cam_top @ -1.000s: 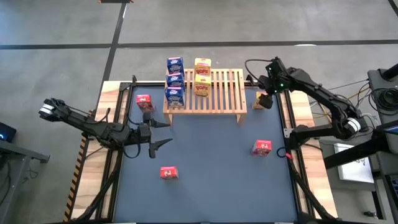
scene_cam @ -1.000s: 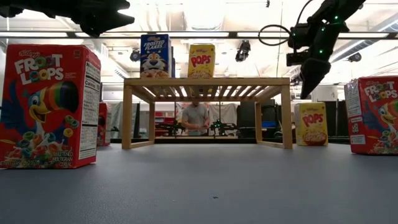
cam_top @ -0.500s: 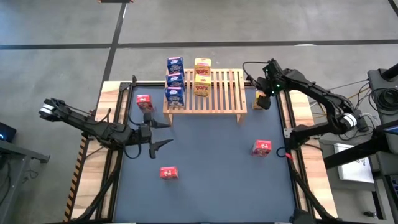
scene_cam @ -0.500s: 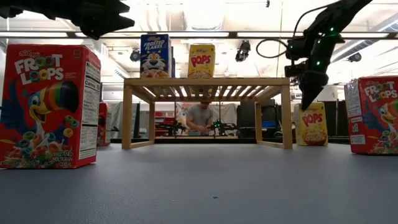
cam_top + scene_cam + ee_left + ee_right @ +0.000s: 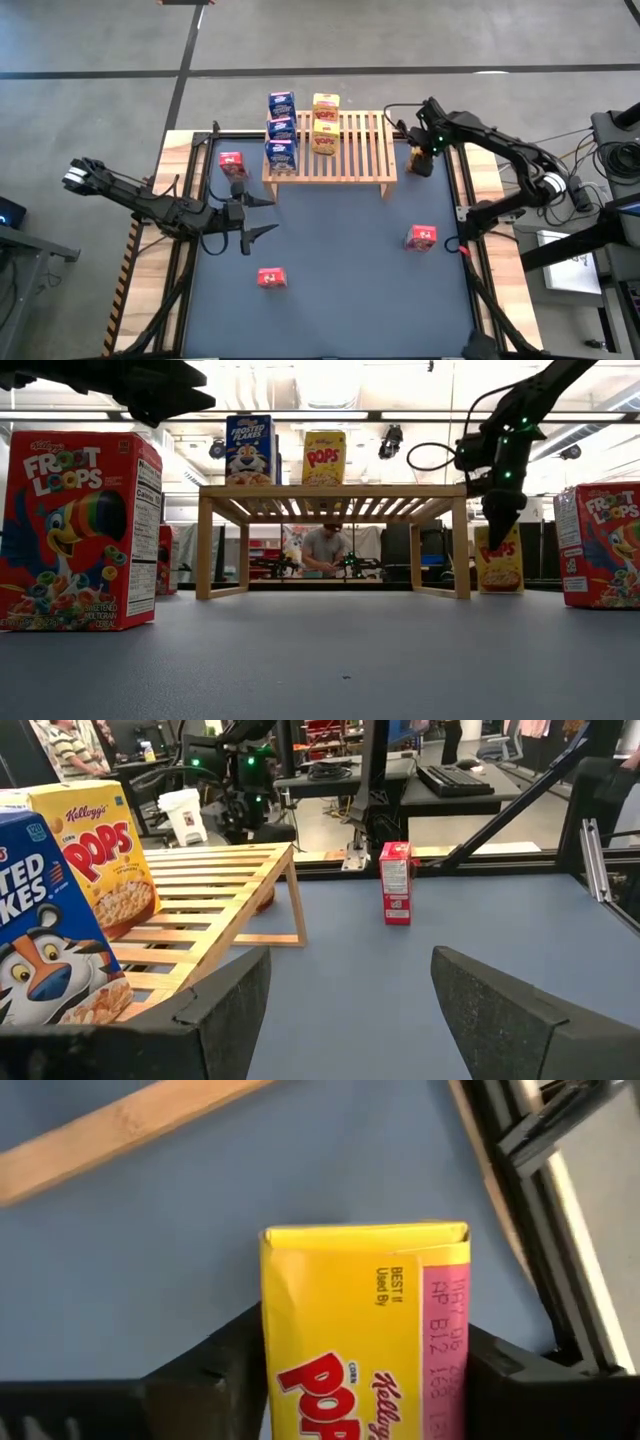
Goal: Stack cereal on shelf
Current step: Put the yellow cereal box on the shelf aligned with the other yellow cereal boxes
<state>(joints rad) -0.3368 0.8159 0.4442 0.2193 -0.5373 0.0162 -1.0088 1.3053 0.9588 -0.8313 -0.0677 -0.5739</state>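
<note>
The wooden shelf (image 5: 356, 150) stands at the table's far middle. On it are three blue boxes (image 5: 281, 129) and two yellow boxes (image 5: 325, 122). A third yellow box (image 5: 365, 1320) stands upright on the table just right of the shelf (image 5: 497, 565). My right gripper (image 5: 421, 152) is open and points down over it, one finger on each side of its top. My left gripper (image 5: 243, 226) is open and hovers over the table's left half, near a red box (image 5: 231, 162). My right gripper comes at the yellow box from above, and its fingers (image 5: 215, 1370) stand close beside the two broad sides near the top (image 5: 365, 1245). Whether they touch the box I cannot tell. The box stands on the table.
Two more red boxes stand on the table, one near the front left (image 5: 271, 278) and one on the right (image 5: 421, 237). The shelf's right leg (image 5: 460, 540) is close to the right gripper. A person (image 5: 325, 548) is in the room beyond the table.
My right gripper has moved almost straight down onto the yellow box beside the shelf, until its fingers straddle the box's top. The box has stayed in place.
</note>
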